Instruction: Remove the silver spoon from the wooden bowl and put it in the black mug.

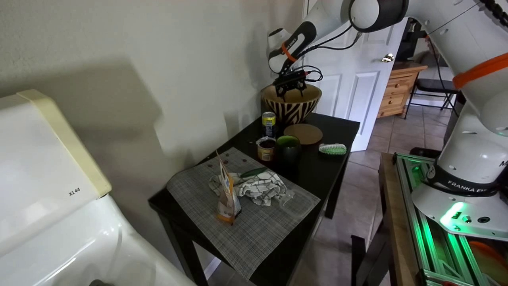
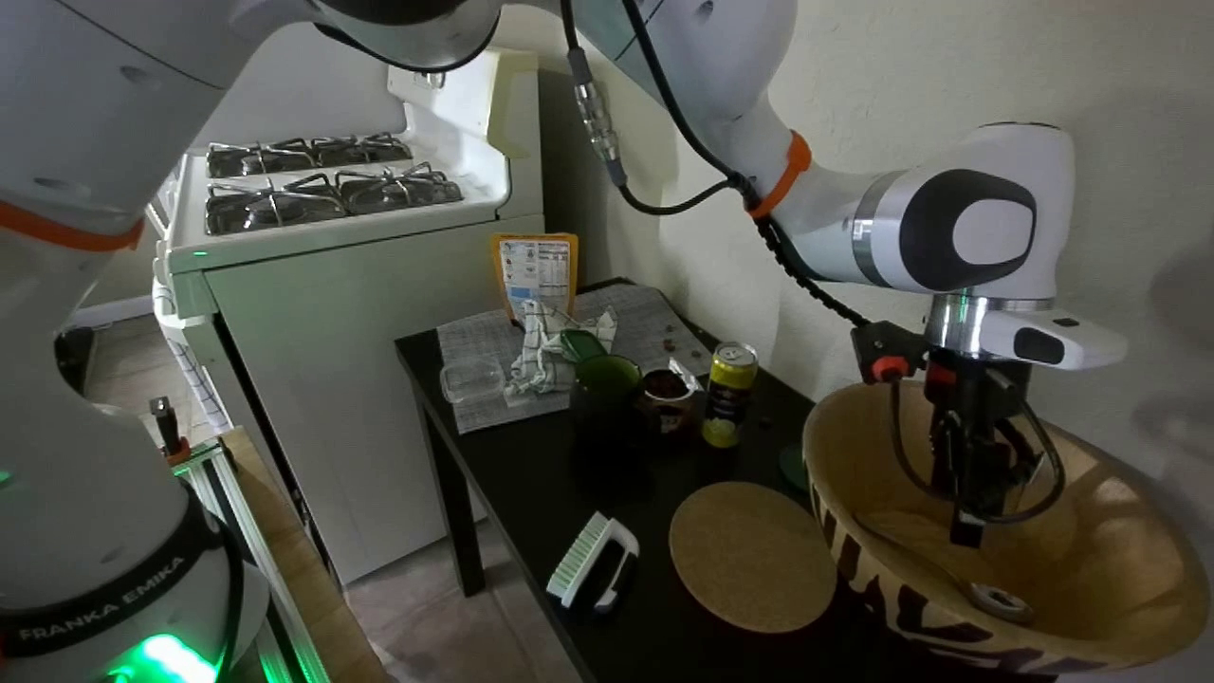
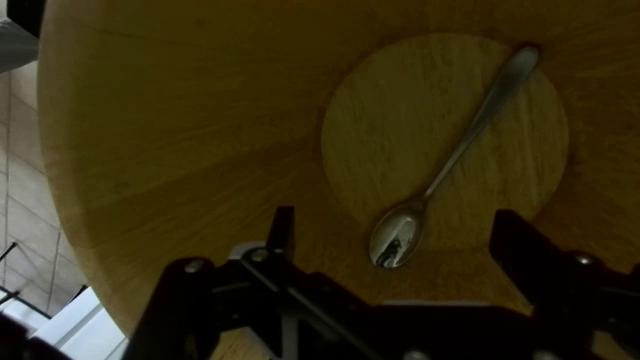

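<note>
The wooden bowl (image 1: 293,109) stands on the black table near the wall. It is tan inside with dark-and-light striped sides, and also shows in an exterior view (image 2: 1119,531). The silver spoon (image 3: 475,125) lies slantwise on its floor, its scoop nearest the gripper; it also shows in an exterior view (image 2: 1001,602). My gripper (image 3: 395,215) points down into the bowl, open and empty. The spoon's scoop appears between the fingertips, apart from them; the height above it is hard to judge. The black mug (image 1: 288,153), green inside, stands upright; it also shows in an exterior view (image 2: 607,417).
A yellow-topped can (image 2: 729,394) and a food cup (image 1: 266,149) stand close by the mug. A round brown board (image 2: 752,557) and a brush (image 2: 593,560) lie before the bowl. A bag (image 1: 227,190) and towel (image 1: 264,186) are on the grey placemat.
</note>
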You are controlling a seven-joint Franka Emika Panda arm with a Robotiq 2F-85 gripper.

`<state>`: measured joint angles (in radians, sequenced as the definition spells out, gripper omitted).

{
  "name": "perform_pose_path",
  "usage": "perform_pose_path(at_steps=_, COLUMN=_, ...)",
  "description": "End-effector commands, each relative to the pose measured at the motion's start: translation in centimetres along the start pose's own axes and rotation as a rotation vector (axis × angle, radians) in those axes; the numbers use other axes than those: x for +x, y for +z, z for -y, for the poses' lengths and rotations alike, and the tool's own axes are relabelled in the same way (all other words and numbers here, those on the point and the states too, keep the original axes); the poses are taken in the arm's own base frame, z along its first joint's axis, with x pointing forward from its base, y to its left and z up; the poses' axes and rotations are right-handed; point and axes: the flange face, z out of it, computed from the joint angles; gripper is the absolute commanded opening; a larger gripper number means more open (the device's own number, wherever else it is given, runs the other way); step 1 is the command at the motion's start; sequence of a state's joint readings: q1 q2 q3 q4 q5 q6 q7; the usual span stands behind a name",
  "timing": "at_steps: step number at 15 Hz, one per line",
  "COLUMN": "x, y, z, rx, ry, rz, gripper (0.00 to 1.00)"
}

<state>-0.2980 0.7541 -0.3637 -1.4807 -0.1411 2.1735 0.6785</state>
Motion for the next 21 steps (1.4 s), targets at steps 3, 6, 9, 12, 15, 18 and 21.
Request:
perform_pose_path(at_steps=3, x=0.4, y=-0.6, z=0.7, rx=-0.007, ry=-0.008, rz=-0.001, gripper=1.0)
perform_pose_path(at_steps=6, x=0.5, y=0.7, z=0.2, rx=0.036, ry=-0.065, rz=0.033, gripper=1.0)
perform_pose_path(at_steps=9, x=0.8, y=1.9, z=-1.1, rx=0.088, ry=-0.082, rz=0.093, gripper=1.0)
perform_pose_path(at_steps=12, x=1.2, y=3.4, z=-1.7, rx=0.158, ry=-0.076, rz=0.153, gripper=1.0)
perform_pose_path(at_steps=15, x=1.3, y=4.5, z=-1.6, rx=0.211, ry=-0.051, rz=0.173, gripper=1.0)
perform_pose_path(at_steps=18, x=1.2, y=5.0, z=-0.6, rx=0.254, ry=-0.028, rz=0.156, gripper=0.98)
perform_pose_path(at_steps=21, x=1.1, y=5.3, z=0.8, rx=0.294, ry=-0.006, rz=0.119, gripper=0.94)
